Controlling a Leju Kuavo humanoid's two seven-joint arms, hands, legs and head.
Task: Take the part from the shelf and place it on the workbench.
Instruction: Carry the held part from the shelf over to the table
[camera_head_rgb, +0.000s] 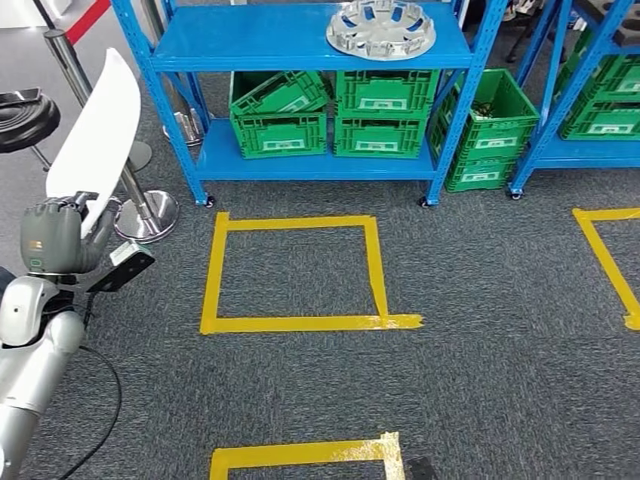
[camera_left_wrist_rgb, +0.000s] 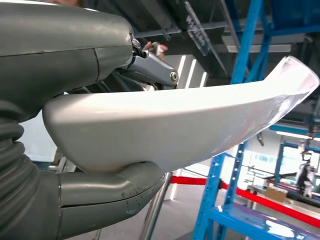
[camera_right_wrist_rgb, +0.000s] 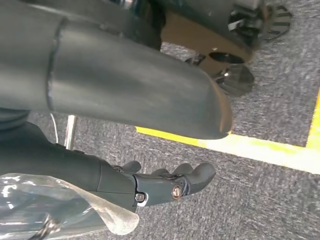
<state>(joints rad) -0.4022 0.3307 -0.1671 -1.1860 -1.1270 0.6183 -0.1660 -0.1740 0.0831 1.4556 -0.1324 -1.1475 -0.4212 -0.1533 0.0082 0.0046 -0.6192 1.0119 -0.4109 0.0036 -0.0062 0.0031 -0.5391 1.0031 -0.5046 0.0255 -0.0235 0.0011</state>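
Closest to the left wrist camera, the left hand's thick grey thumb (camera_left_wrist_rgb: 113, 192) presses under a long, glossy white curved panel (camera_left_wrist_rgb: 181, 130), while darker fingers (camera_left_wrist_rgb: 154, 67) come over its upper face, so the part is clamped between them near one end. From the head view the left hand (camera_head_rgb: 56, 238) sits at the left edge, raised in front of the body, and the white panel (camera_head_rgb: 102, 125) rises from it, tilted up and away, its free end well clear of the floor and touching nothing else.

The right hand (camera_right_wrist_rgb: 166, 185) hangs low over grey carpet (camera_right_wrist_rgb: 264, 210), its dark fingers loosely curled and apart with nothing in them; a strip of yellow floor tape (camera_right_wrist_rgb: 256, 149) runs beside it.

Beyond the hands, a blue shelf rack (camera_head_rgb: 302, 45) stands ahead with a silver wheel cover (camera_head_rgb: 381, 28) on its upper board and green crates (camera_head_rgb: 332, 115) on the lower one. Yellow tape squares (camera_head_rgb: 294, 270) mark the carpet between the robot and the rack, and a chrome barrier post (camera_head_rgb: 143, 205) stands just behind the panel.

As a judgement: the pickup half looks done, since the part is off any shelf and carried in the hand. What is left is reaching the workbench, not visible in these pictures, and setting the panel down there.
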